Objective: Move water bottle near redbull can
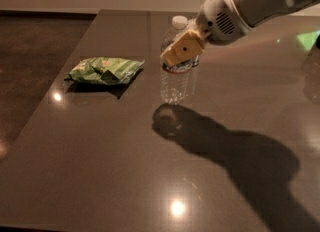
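water bottle (174, 83) clear, white cap | gripper (175, 56) tan, at water bottle | bag (105, 70) green | table (100, 166) dark brown

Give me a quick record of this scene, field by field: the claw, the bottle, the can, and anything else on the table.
claw: above the table's far middle, closed on the water bottle at its label band
water bottle: upright, white cap on, held by the claw
redbull can: not clearly visible; may be hidden behind the bottle and claw
green snack bag: lying flat, left of the bottle, apart from it
table: dark and glossy; the arm's shadow falls across its right side
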`<state>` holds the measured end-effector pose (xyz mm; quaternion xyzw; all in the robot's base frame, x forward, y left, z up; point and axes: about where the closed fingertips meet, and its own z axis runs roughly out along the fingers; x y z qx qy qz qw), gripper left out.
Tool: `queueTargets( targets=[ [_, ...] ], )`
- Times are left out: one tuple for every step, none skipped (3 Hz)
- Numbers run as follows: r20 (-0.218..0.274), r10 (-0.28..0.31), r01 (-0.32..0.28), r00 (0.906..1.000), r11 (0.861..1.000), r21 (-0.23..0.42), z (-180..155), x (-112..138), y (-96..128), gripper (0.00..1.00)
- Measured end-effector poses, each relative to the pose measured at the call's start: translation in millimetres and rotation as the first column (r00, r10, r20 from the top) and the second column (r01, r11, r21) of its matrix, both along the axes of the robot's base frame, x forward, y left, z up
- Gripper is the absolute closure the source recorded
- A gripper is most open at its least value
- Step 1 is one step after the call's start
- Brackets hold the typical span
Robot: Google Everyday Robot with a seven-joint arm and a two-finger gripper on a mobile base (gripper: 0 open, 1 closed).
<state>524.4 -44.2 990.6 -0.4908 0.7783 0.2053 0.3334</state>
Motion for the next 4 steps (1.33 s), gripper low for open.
queueTargets(
  targets=[
    [0.045,-0.071,0.071,0.9965,0.997,-0.002,8,36,-20,1.00],
    [0.071,-0.103,0.103,0.9922,0.995,-0.004,13,57,-36,1.00],
    [0.065,-0.131,0.133,0.9892,0.991,-0.030,8,73,-51,1.00],
    [0.058,-0.144,0.146,0.9879,0.988,-0.039,-1,87,-63,1.00]
  ],
)
